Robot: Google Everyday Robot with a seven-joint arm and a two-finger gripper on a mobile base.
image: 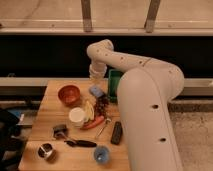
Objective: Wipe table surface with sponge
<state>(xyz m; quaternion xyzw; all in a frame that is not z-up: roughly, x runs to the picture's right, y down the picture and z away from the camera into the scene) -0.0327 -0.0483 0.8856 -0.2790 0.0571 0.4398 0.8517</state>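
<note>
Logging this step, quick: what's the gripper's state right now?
Gripper: open or closed cannot be told; it hangs just above the sponge, near the far edge of the table.

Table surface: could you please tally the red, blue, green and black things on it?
Red: 1, bowl
Blue: 2, sponge, cup
Green: 1, bin
Black: 2, remote, utensil
Total: 6
Gripper hangs just above the sponge.

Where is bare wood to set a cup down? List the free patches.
Free: the table surface left of the red bowl and white cup; the front edge between the metal cup and blue cup. Crowded: the middle, and the back by the sponge, where the pincer hovers.
</note>
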